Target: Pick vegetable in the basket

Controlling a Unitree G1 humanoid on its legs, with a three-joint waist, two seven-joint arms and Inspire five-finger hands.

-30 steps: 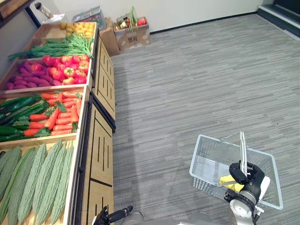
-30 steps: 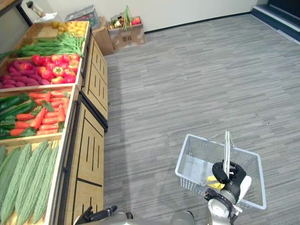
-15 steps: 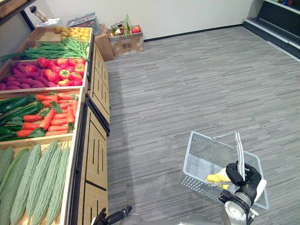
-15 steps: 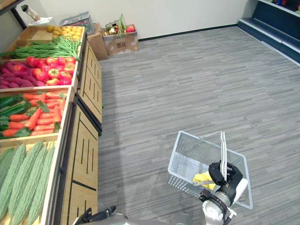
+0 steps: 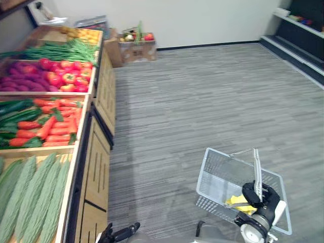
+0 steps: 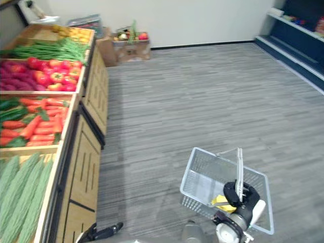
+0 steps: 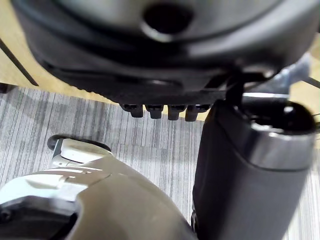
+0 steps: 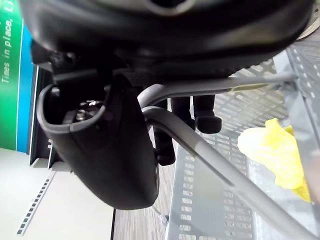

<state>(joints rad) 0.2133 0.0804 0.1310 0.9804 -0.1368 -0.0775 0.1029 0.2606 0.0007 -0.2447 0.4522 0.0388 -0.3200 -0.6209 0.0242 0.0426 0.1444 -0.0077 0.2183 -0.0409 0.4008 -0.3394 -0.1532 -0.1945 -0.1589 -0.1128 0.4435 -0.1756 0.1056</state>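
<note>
Along the left edge runs a wooden produce stand (image 5: 98,157) with slatted side panels; its lower-left bin holds long pale-green bitter gourds (image 5: 30,197); the bin above has dark cucumbers (image 5: 15,109) beside orange carrots (image 5: 55,129); higher up lie purple sweet potatoes (image 5: 20,81) next to red tomatoes (image 5: 68,76), then a bundle of green beans (image 5: 55,50), and yellow fruit (image 5: 86,34) in the top-left corner.

At the bottom edge, left of centre, the left hand (image 5: 120,234) shows just beside the foot of the stand; its fingers are loose and uncurled, with nothing in them, and in the left wrist view the fingertips (image 7: 160,111) hang free above the carpet.

In the upper middle a cardboard box (image 5: 136,48) of mixed produce sits against the white wall; grey striped carpet (image 5: 202,101) covers the centre.

In the lower right hangs a pale plastic basket (image 5: 205,177); its grey handle (image 5: 257,164) stands upright; the right hand (image 5: 260,195) is closed round that handle, and in the right wrist view the bar (image 8: 210,155) passes between the thumb and the curled fingers. A yellow vegetable (image 5: 240,202) lies inside the basket, on its floor, just left of the hand; what kind it is I cannot tell.

Dark shelves (image 5: 298,40) line the upper-right corner.
</note>
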